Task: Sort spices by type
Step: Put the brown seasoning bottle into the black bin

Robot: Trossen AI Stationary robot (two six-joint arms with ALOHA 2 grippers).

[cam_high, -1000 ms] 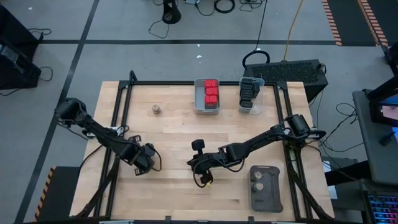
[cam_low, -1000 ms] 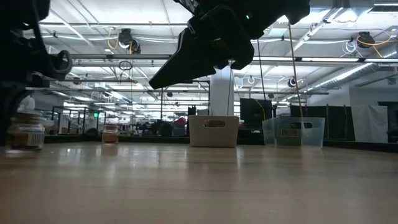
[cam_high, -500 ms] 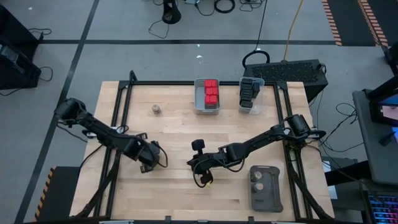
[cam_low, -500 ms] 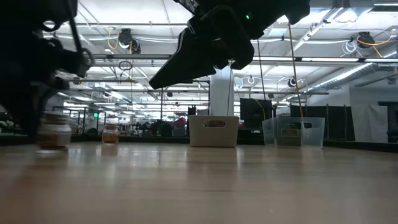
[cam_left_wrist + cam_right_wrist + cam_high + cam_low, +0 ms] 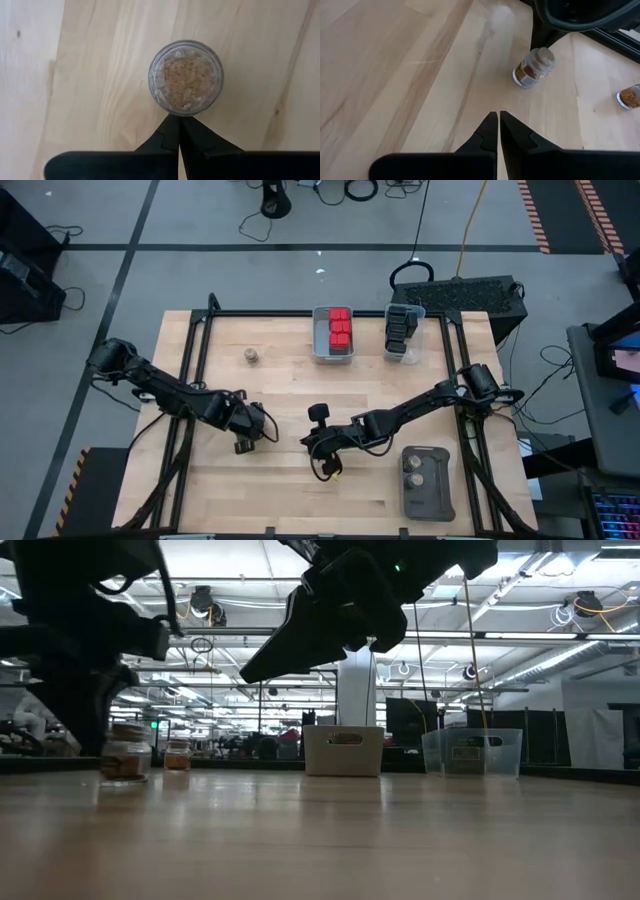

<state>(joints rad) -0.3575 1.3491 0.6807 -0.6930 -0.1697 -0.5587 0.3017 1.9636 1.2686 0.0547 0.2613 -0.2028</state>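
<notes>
Table (image 5: 290, 380) takes up the lower middle of my overhead view. Grey bin (image 5: 333, 333) of red spices sits at 12 o'clock, tray (image 5: 424, 480) at 5. My left gripper (image 5: 244, 444), fingers pressed together, touches a round jar (image 5: 185, 78) at 7; right gripper (image 5: 326, 468), likewise closed, hangs empty at 6.

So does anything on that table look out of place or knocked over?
Nothing is spilled or tipped. Two round jars stand loose on the wood, away from the two jars on the dark tray. The left gripper has its fingers shut right beside one jar, apparently nudging rather than gripping it.
</notes>
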